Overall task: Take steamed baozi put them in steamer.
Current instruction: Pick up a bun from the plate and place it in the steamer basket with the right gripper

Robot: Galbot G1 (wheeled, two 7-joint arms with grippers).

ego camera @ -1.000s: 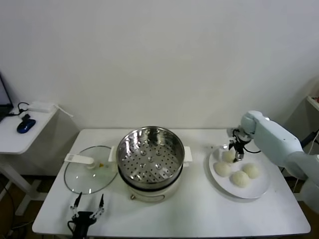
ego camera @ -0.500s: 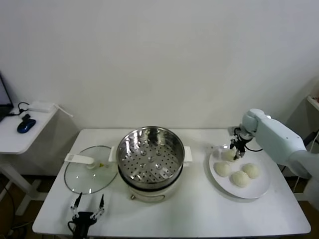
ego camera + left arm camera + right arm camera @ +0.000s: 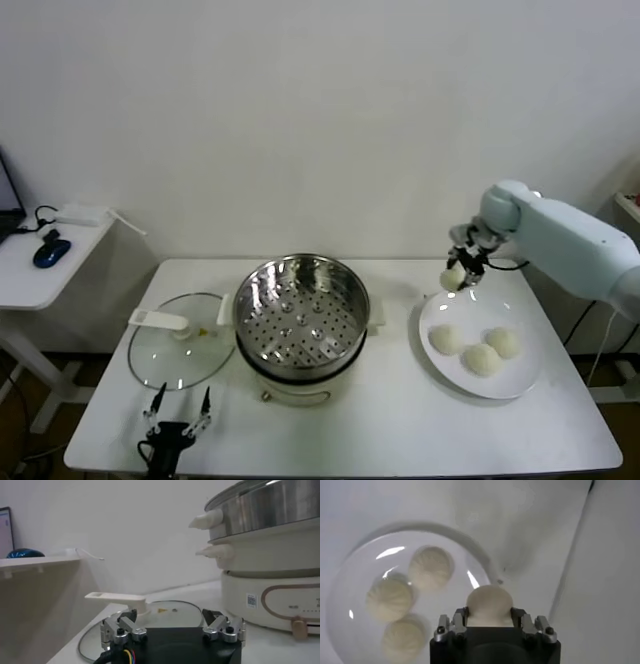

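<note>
Step in hand: carrying the first pale cream-white round bun (image 3: 455, 277), lifted clear of the flat white round plate (image 3: 520, 379), toward the shiny perforated stainless-steel steamer basket (image 3: 300, 310) on its cream-white pot base.
Right gripper (image 3: 462, 268): at about 2 o'clock on the white table (image 3: 400, 420), above the plate's far rim, fingers clamped on the bun.
Left gripper (image 3: 178, 420): parked low at 7 o'clock near the table's front edge, fingers apart, holding nothing.
Remaining buns: three (image 3: 481, 358) clustered on the plate at 3 o'clock; steamer at centre, well apart from the plate, seemingly empty.
Next move, as a judgement: travel toward 9 o'clock over the steamer's rim, lower into the basket, then release; height enough to clear the rim and side handle needed.
Right wrist view only: bun (image 3: 489, 603) seated between both fingers (image 3: 454, 625), three buns below on the plate (image 3: 350, 575).
Left wrist view only: round glass lid (image 3: 165, 611) lying flat just ahead of the idle fingers (image 3: 122, 628), pot base beside it.
Head view only: full layout, lid at 9 o'clock beside the steamer.
</note>
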